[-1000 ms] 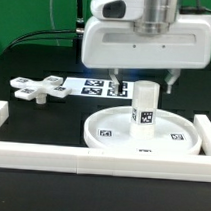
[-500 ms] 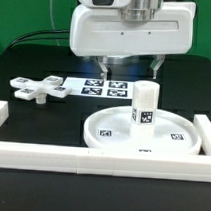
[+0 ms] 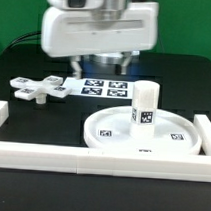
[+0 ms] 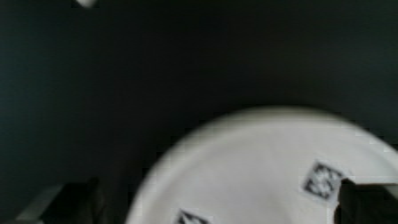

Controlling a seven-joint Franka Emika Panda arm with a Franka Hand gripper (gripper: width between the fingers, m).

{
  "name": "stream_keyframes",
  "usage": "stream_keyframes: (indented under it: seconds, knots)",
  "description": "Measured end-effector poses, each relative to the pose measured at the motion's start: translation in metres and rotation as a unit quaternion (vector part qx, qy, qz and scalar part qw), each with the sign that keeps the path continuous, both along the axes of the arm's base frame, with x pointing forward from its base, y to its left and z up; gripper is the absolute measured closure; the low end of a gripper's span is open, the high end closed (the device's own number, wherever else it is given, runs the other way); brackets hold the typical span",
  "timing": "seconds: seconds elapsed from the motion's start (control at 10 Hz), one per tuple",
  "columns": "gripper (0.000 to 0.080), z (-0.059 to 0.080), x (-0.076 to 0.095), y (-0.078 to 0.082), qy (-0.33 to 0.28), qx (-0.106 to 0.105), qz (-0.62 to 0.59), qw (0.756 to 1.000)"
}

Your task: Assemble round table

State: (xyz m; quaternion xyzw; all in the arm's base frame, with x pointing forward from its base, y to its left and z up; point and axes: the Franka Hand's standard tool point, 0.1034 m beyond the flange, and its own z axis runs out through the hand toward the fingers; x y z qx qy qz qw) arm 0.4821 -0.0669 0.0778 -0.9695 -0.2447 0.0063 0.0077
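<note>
Near edge: white border rails [image 3: 51,159] on the black surface [image 3: 185,78], same placement as in both earlier frames.

Just behind the front rail: round disc [image 3: 116,144], flat on the surface, rim up, tags facing up. No shift since one second ago.

On the disc, near its centre: post [image 3: 145,104], upright, tag toward the camera. Untouched; position identical to the earlier frames.

Further back, toward the exterior view's left: cross-shaped piece [image 3: 34,88], standing on its short stem, beside the marker board [image 3: 102,88]. Both unmoved.

Farthest, above the marker board: pincer [image 3: 100,65], fingers [image 3: 124,62] spread wide, nothing between them. Well apart from the post and clear of every part.

Change against the earlier frames: pincer displaced steadily toward the exterior view's left. One second ago, behind the post; half a second ago, partway across; now over the marker board. Finger spread unchanged throughout.

Wrist view: blurred. Part of the disc [image 4: 267,150] visible, with tags on it, against the dark surface.
</note>
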Motion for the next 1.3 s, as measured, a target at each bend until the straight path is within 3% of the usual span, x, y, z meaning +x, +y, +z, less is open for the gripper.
stream_keyframes:
  seconds: [0.1,0.2,0.5,0.6,0.8,1.0,1.3]
  knots:
    - [0.0150,0.002,-0.003,-0.015,0.010,0.004,-0.005,1.000]
    - [0.0150,0.011,0.004,-0.011,0.001,0.002,-0.004,1.000]
    - [0.0150,0.010,0.004,-0.009,0.001,0.003,-0.002,1.000]
    - [0.0150,0.004,-0.004,-0.020,-0.001,0.003,0.015,1.000]
    - [0.0150,-0.008,-0.031,-0.059,0.003,0.000,0.039,0.999]
    - [0.0150,-0.014,-0.045,-0.085,0.002,-0.001,0.064,0.998]
    - [0.0150,-0.014,-0.043,-0.081,0.003,-0.001,0.063,0.998]
